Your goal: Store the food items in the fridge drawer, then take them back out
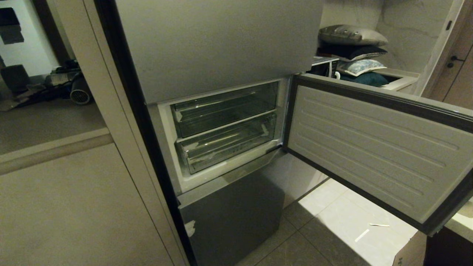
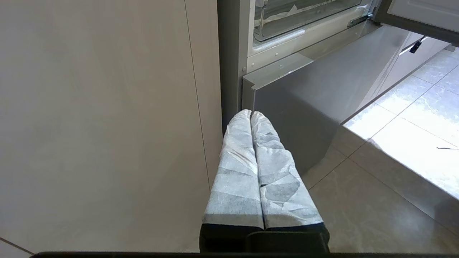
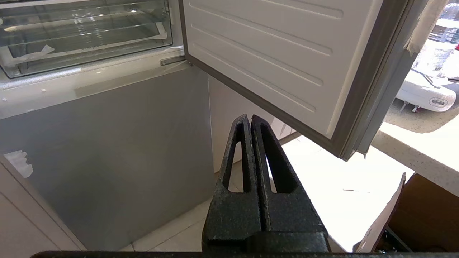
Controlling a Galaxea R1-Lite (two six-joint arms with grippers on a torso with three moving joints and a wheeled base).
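Observation:
The fridge's middle compartment stands open. Its lower clear bin, the fridge drawer (image 1: 227,147) (image 3: 86,44) (image 2: 304,16), is pushed in, with white torn sticker scraps on its front. It looks empty. The food items are out of view. Neither gripper shows in the head view. My left gripper (image 2: 250,113), its fingers wrapped in white tape, is shut and empty, hanging low before the edge of the grey lower fridge door (image 2: 304,100). My right gripper (image 3: 250,116), black, is shut and empty, below the drawer and under the open door.
The open compartment door (image 1: 369,147) swings out to the right at drawer height. A shallower clear tray (image 1: 225,109) sits above the drawer. A beige cabinet panel (image 1: 74,203) flanks the fridge's left. A cardboard box (image 3: 423,215) stands on the tiled floor at right.

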